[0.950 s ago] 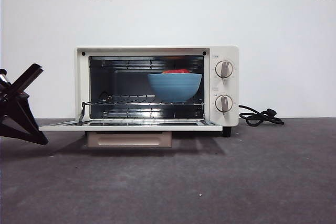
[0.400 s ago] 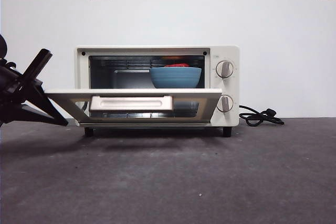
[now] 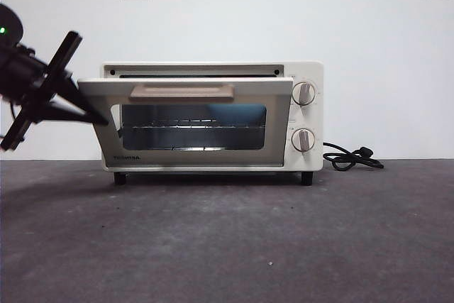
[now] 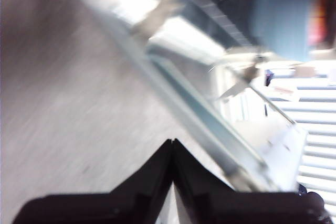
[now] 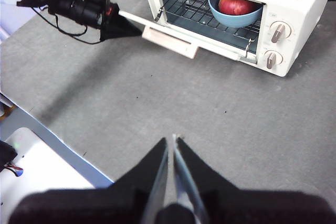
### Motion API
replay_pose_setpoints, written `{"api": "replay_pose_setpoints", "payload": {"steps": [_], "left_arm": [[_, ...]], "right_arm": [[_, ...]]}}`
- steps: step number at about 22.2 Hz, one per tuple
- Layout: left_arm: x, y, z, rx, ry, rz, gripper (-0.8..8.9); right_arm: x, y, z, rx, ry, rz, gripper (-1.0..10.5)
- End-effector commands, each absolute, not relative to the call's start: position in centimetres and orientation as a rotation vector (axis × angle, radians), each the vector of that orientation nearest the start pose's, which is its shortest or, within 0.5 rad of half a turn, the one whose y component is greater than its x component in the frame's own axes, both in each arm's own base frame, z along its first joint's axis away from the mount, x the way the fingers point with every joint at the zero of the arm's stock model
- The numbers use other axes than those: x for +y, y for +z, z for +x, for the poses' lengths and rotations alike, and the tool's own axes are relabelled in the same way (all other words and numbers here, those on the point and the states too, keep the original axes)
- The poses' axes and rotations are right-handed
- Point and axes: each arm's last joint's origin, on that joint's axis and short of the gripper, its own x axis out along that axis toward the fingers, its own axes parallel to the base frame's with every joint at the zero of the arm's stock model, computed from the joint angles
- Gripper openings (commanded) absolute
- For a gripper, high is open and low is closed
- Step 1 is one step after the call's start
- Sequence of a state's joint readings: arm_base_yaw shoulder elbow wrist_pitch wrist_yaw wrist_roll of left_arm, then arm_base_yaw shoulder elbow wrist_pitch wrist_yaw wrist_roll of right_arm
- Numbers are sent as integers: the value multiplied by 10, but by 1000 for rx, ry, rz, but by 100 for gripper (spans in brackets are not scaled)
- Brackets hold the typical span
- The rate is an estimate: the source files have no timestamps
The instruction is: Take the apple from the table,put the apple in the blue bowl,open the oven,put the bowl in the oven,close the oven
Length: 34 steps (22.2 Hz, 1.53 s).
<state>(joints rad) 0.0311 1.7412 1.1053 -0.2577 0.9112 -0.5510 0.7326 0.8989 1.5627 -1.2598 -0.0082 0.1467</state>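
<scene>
With the oven (image 3: 213, 115) door tilted nearly shut, the left gripper (image 3: 99, 120) presses its closed jaws against the door's outer corner. Apple (image 5: 237, 4) sits in the blue bowl (image 5: 233, 15) on the oven rack; right gripper (image 5: 173, 142) hangs pinched closed, well clear of the oven.

The scene is viewed by the front camera from table (image 3: 227, 246) height, level and facing the oven (image 3: 213, 115) squarely. The oven's door edge is seen very near (and blurred) by the left wrist camera. A high, downward look from well back is given by the right wrist camera; the oven is shared by all three views.
</scene>
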Motion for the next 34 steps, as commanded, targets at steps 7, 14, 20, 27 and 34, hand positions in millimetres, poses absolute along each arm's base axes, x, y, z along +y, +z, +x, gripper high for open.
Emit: {"api": "replay_pose_setpoints", "payload": {"steps": [7,14,20,27,34], "left_arm": [[-14,228,368,960,-625,-874,-7],[-13,245,377,880,-622,-837,-7],[-13,257,383,800,-654,-802,-7],[-14,258,381,796,-739,-769,-7],[-18,265,365,819,-783,-659,-6]], "right_arm": [[63,454,70,621,668,-44,24],[63,454,70,613,648,-44,24],[62,453,71,615,615,-55,27],[55,444,71,685,432,-152,29],[55,443,70,696,430,-153,29]]}}
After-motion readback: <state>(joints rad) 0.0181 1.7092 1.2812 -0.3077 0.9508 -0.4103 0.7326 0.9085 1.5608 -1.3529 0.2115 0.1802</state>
